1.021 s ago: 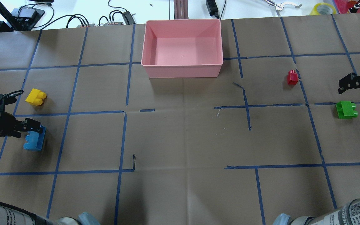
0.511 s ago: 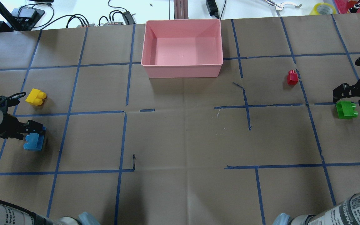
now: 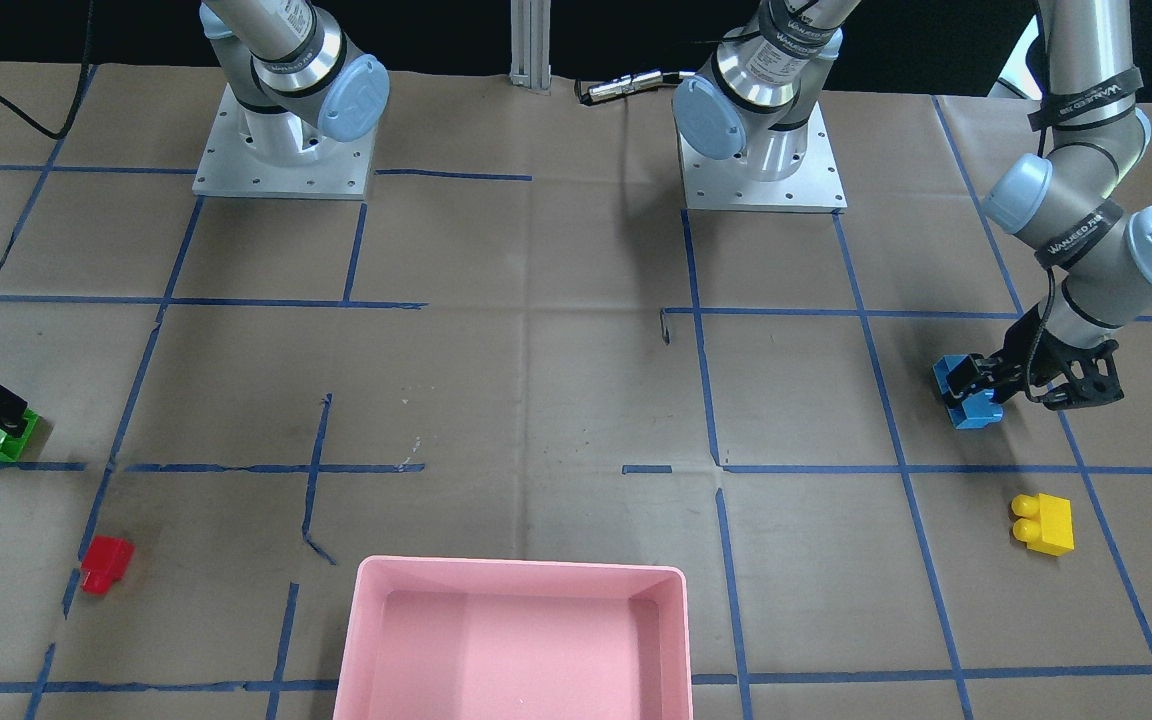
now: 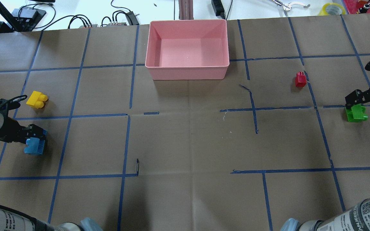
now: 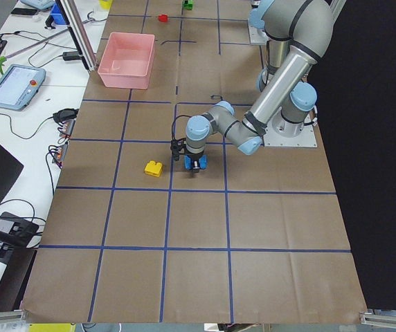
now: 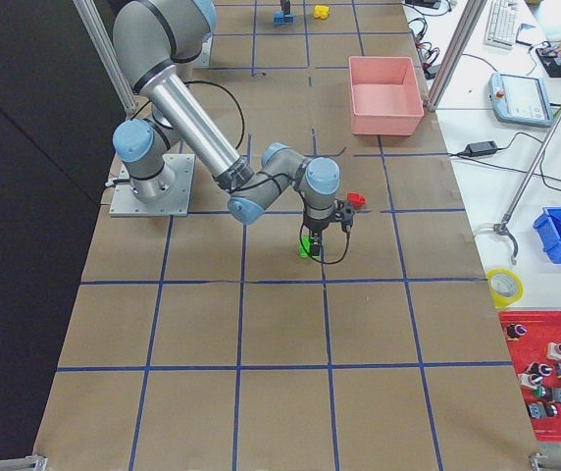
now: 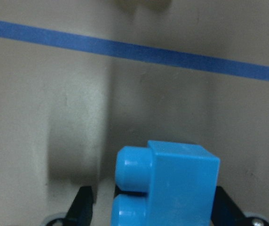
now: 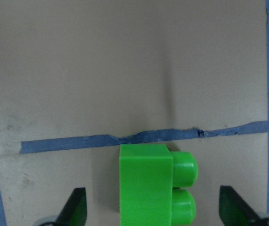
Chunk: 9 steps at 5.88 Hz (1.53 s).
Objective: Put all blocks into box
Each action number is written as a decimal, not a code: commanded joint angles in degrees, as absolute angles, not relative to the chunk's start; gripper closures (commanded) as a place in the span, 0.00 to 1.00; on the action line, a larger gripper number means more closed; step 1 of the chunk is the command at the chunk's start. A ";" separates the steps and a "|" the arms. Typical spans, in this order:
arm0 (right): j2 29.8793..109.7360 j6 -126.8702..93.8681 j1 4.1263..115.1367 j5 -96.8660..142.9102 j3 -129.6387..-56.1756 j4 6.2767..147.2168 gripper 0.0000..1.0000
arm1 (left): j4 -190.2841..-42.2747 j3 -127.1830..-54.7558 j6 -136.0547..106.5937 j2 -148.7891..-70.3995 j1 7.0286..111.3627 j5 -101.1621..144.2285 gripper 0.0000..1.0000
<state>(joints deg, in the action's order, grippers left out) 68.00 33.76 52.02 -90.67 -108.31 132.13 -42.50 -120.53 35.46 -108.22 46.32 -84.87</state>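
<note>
Looking down from the overhead cam, we're seeing the pink box [image 4: 187, 73] sitting at 12 o'clock on the counter [image 4: 185, 144]. All four bricks are lying out on the counter, none of them touching the box.

Our left end effector [image 4: 36, 134] is hanging low at about 9 o'clock. It's straddling the light-blue brick [image 4: 34, 148] with the jaws spread wide. In the left wrist cam its fingers [image 7: 83, 207] are showing on both sides of the brick, with a clear gap on one side. The yellow brick [image 4: 36, 99] is lying near it, at 12 o'clock from the blue one.

Over at 3 o'clock our right end effector [image 4: 356, 102] is sitting down over the green brick [image 4: 356, 115], also spread wide. The right wrist cam is showing bare counter between the brick and the fingers on each side, so we're not gripping anything there.

The red brick [image 4: 300, 79] is resting alone at around 10 o'clock from the green one, well apart from the box.
</note>
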 commanded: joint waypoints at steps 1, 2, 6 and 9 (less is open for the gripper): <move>66.46 34.36 50.98 -90.44 -108.28 132.10 0.01 | -42.54 -120.32 35.68 -108.19 46.23 -84.90 0.59; 65.84 34.28 50.98 -90.35 -108.28 132.10 0.01 | -42.45 -119.80 35.77 -107.58 46.32 -84.82 0.61; 65.39 34.36 50.98 -90.09 -108.28 132.19 0.02 | -48.47 -109.37 36.48 -103.99 50.25 -81.74 0.64; 65.57 33.84 50.98 -90.70 -108.02 132.28 0.75 | -76.82 -81.39 34.21 -106.59 61.11 -82.00 0.64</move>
<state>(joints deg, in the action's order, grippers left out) 65.49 34.15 50.97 -90.50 -108.10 132.27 -68.24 -90.65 35.53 -105.23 56.19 -81.93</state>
